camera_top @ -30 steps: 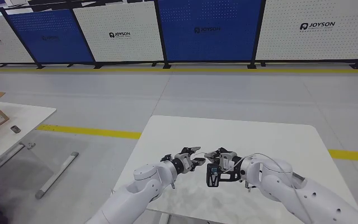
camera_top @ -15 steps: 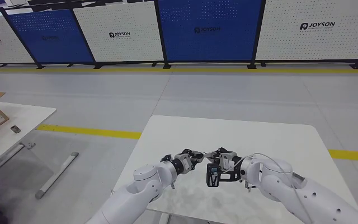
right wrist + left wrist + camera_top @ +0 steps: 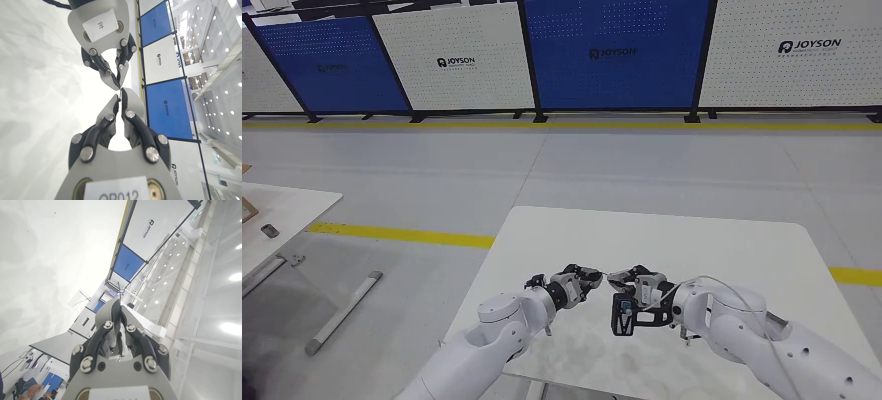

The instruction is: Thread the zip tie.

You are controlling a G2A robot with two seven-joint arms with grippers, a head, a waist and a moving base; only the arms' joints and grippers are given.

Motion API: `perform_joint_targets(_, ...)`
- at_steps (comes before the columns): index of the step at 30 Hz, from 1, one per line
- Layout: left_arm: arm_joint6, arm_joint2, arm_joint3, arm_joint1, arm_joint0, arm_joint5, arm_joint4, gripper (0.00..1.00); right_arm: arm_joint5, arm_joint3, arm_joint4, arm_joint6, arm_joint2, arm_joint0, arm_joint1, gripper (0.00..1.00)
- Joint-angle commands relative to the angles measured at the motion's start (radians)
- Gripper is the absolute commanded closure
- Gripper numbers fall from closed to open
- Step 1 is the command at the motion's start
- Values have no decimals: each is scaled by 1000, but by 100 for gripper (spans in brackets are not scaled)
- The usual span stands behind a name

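Left gripper (image 3: 118, 85) nearer, thin black zip tie (image 3: 119, 94), seemingly pinched

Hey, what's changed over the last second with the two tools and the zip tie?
The left tool closed on the zip tie, then drew back slightly from the right tool, with their tips still close above the table. Nothing was visibly let go, but the right tool's fingers have begun to open, and the right arm barely shifted.
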Motion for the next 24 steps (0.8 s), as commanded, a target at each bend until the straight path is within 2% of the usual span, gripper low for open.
perform_joint_targets(1,8,-1,-1,-1,2,-3,16,100,0,-5,0,-15,9,-8,11,4)
perform_joint_targets(2,9,-2,-2,-1,4,-5,24,100,0,-7,0,-25,15,-13,18,0)
perform_joint_targets(6,15,-3,-13,0,20,-44,114,100,0,0,84,-68,47,-48,53,0)
perform_joint_targets(8,19,2,-22,1,35,-74,190,100,0,0,103,-78,72,-65,74,0)
perform_joint_targets(10,16,15,-29,5,49,-84,298,100,0,-10,114,-68,100,-93,92,0)
perform_joint_targets(13,20,28,-31,5,69,-115,388,100,0,-16,123,-66,116,-110,101,0)
perform_joint_targets(24,16,29,-31,5,71,-115,385,100,0,-16,123,-66,116,-110,101,0)
